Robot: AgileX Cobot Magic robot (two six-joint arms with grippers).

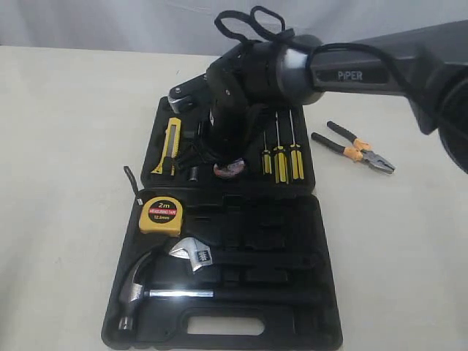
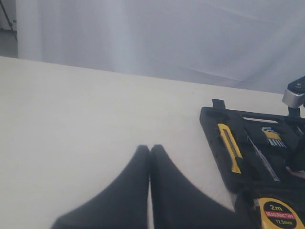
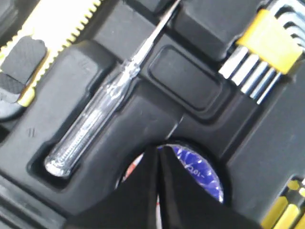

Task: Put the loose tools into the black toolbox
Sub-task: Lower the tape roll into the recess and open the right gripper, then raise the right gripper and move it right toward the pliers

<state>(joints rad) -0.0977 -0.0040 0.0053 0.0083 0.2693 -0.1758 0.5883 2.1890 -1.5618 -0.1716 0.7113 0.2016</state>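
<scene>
While the right gripper (image 3: 157, 149) hangs with jaws pressed together right over the tape roll (image 3: 199, 172), a sideways pull could knock it from the black toolbox (image 1: 322, 292); the left gripper (image 2: 149, 149) is closed too.

Pliers (image 1: 356, 148) lie on the table (image 1: 58, 146) right of the toolbox (image 1: 307, 245).

1. We count one black toolbox (image 1: 322, 292), open on the worktop (image 1: 66, 110).
2. We see one utility knife (image 1: 170, 142) by the toolbox's far left edge.
3. We count one tape measure (image 1: 161, 214) and one tape roll (image 1: 229, 170).
4. We find one pair of pliers (image 1: 352, 148) on the worktop, off the toolbox's far right corner.
5. We count three screwdrivers (image 1: 280, 157), side by side.
6. We see one claw hammer (image 1: 146, 292) and one adjustable wrench (image 1: 191, 254).
7. We count one clear-handled screwdriver (image 3: 95, 124) and one hex-key holder (image 3: 267, 52); we cannot count its keys.
</scene>
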